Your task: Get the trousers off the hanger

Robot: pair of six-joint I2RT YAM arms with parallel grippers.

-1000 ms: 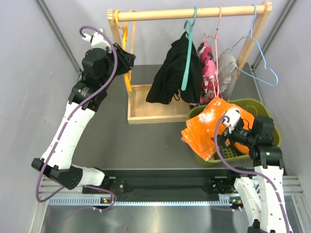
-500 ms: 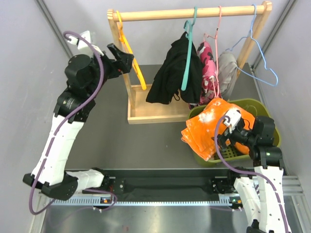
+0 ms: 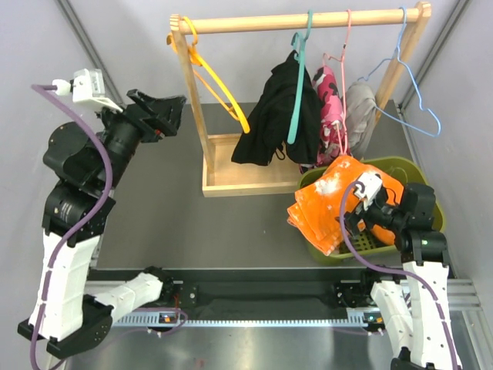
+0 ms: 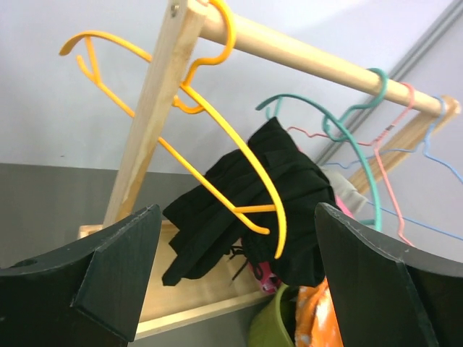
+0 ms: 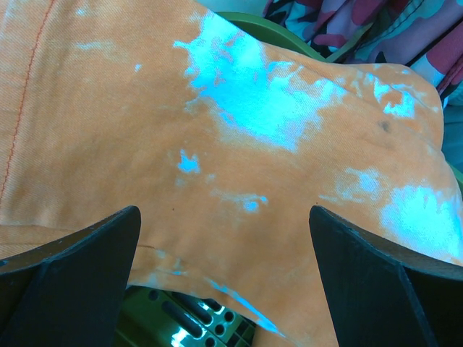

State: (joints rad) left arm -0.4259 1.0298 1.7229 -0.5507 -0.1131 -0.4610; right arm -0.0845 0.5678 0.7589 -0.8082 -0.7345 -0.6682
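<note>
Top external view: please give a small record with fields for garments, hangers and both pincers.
Rail: round wooden rod
Empty hanger: yellow plastic hanger
Hanging: black cloth trousers on teal plastic hanger; pink camouflage trousers; plain grey trousers
Off the rail: orange trousers with whitish marks, draped over green plastic basket
Left pincer: open, empty
Right pincer: open, over the orange trousers

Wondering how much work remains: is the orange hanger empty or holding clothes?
Empty: the orange hanger hangs bare on the wooden rail; the orange trousers lie over the green basket.
</note>
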